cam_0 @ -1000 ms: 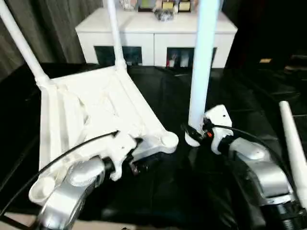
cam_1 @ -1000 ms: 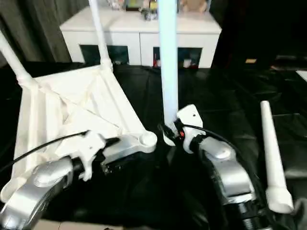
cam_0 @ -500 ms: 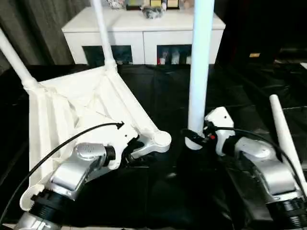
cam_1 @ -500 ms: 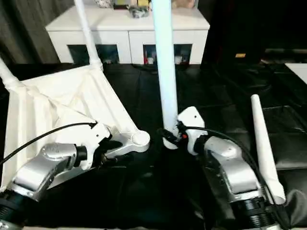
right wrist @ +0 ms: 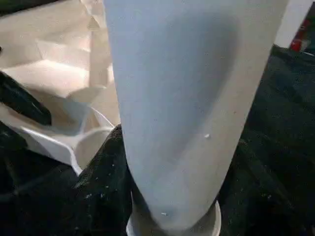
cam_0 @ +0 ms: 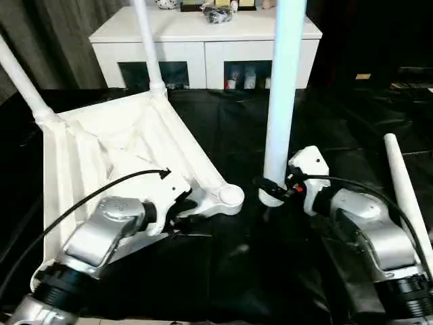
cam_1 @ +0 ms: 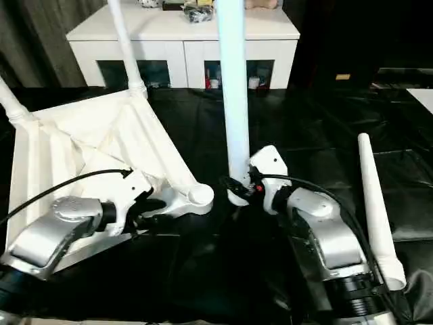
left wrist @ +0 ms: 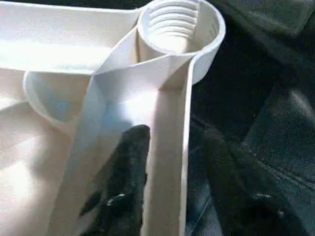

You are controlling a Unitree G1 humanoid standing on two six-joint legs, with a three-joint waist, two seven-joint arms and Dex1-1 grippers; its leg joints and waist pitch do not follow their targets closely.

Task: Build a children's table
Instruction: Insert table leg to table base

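Note:
The children's table top (cam_0: 115, 142) lies upside down on black cloth, ribs up. Two legs (cam_0: 145, 40) (cam_0: 20, 74) stand in its far corners. The near right corner socket (cam_0: 230, 196) is empty and threaded inside (left wrist: 174, 22). My left gripper (cam_0: 181, 215) sits at the rim just left of that socket. It is open, one finger (left wrist: 129, 162) inside the rim and the other (left wrist: 231, 182) outside over the cloth. To the right of the socket, my right gripper (cam_0: 274, 186) is shut on the base of a third leg (cam_0: 283, 81), held upright with its foot near the cloth.
A loose white leg (cam_0: 406, 196) lies on the cloth at the far right, beside my right forearm. A white cabinet (cam_0: 203, 40) with dark glass doors stands behind the table. Black cloth (cam_0: 230, 271) covers the work surface.
The left gripper's fingers have closed in around the rim near the empty socket. The camera has shifted. The right gripper still holds the upright leg in the same place.

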